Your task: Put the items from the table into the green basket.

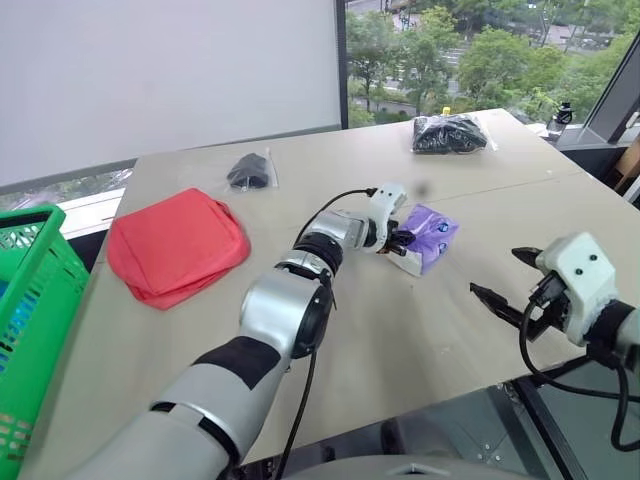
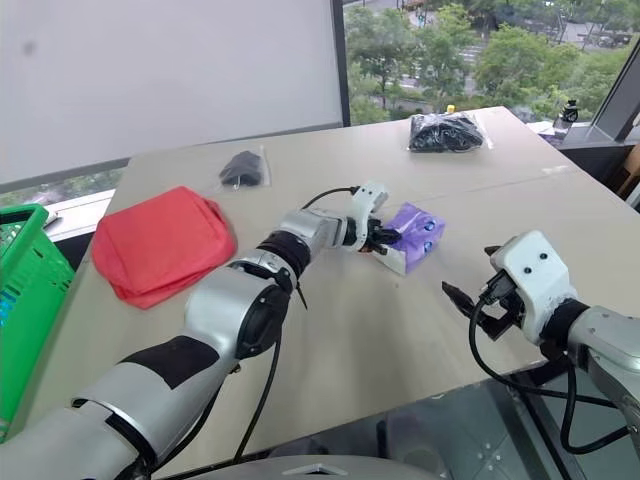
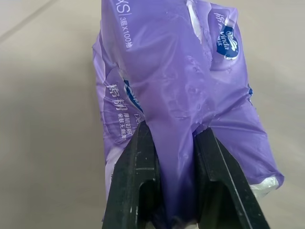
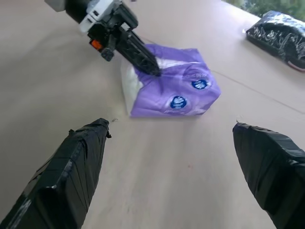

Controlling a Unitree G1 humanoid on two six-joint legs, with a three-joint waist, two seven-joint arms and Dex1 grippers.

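The flat purple packet [image 1: 430, 236] lies mid-table with white tissue showing at its near end. My left gripper [image 1: 402, 241] reaches out to it and is shut on a fold of its purple film, the two black fingers [image 3: 138, 176] pinching the wrap between them. Off to the right and nearer the front edge, my right gripper [image 1: 494, 272] hangs open and empty, pointing toward the packet. A soft red pouch [image 1: 178, 245] rests on the table's left side. The green basket [image 1: 30, 300] stands beyond the table's left edge.
A small black bundle in a clear bag [image 1: 248, 172] lies behind the red pouch, and a larger one [image 1: 450, 133] sits at the far right corner. A seam crosses the beige table [image 1: 400, 340]. Windows and a white wall run behind it.
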